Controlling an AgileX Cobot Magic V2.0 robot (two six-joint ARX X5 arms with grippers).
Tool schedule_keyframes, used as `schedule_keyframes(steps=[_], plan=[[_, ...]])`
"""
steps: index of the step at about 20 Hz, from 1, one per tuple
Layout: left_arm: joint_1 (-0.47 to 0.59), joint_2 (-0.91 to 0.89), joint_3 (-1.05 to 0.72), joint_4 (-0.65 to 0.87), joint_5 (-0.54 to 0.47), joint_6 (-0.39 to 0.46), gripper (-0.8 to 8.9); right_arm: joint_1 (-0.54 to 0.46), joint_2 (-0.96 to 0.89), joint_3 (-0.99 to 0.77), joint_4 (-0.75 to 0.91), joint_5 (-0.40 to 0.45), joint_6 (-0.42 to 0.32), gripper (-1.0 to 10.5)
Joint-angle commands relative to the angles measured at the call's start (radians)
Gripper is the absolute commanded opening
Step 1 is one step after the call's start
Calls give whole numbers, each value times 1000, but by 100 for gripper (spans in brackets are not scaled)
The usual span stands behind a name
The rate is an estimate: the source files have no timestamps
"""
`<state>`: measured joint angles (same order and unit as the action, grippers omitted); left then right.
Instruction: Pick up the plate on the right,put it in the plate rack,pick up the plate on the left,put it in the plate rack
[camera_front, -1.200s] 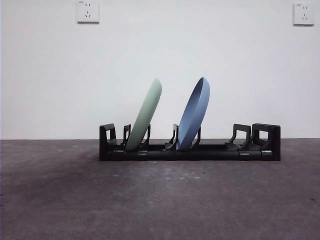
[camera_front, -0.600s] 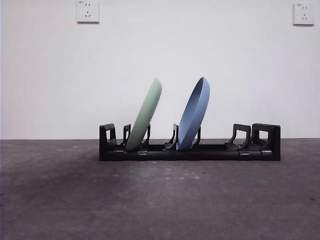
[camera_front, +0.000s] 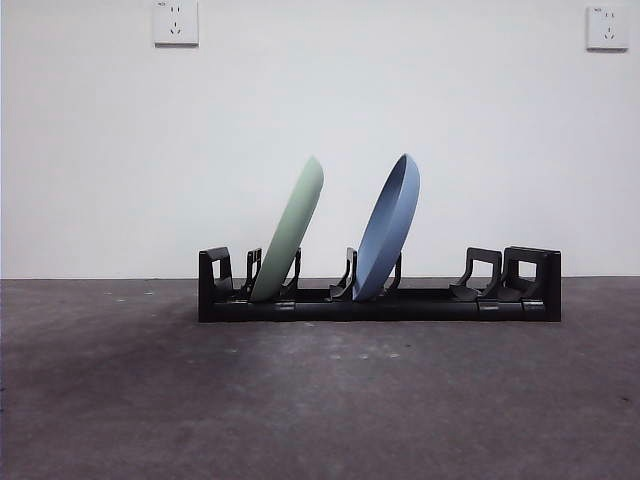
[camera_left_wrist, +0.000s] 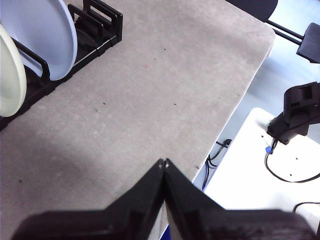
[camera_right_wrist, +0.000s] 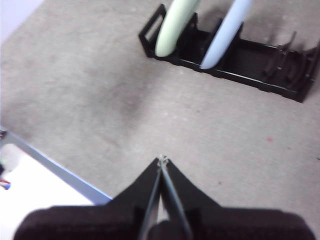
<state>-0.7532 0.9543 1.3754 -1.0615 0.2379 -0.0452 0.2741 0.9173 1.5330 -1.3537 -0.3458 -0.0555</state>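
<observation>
The green plate (camera_front: 290, 232) and blue plate (camera_front: 389, 230) are leaning in the plate rack (camera_front: 380, 296). The left tool (camera_left_wrist: 164, 162) and right tool (camera_right_wrist: 161, 160) are staying pinched closed, holding nothing.

No lettering, brand, number or sign can be read anywhere in these views. Two white wall sockets (camera_front: 176, 22) (camera_front: 607, 27) each carry a tiny dark mark near the top corner, too small to make out.
</observation>
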Motion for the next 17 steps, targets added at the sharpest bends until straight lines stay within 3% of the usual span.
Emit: schedule_keyframes(steps=[1,8,10,13,15,17], plan=[[0,5,1,6,-3,13,-4,0,21,-8,-22,27,10,3],[0,19,1,13,-13,16,-4,0,131,-8,-22,85,10,3],[1,21,1,43,-72,24,-4,0,174,-8,-22,105,10,3],[13,19,-1,173,-165,106,-4,0,235,-8,-22,132,10,3],[80,3,-2,283,-166,219,-4,0,274,-8,-21,156,10,3],[191,-21,-13,373,-107,288,-4,0,309,-8,-21,174,10,3]])
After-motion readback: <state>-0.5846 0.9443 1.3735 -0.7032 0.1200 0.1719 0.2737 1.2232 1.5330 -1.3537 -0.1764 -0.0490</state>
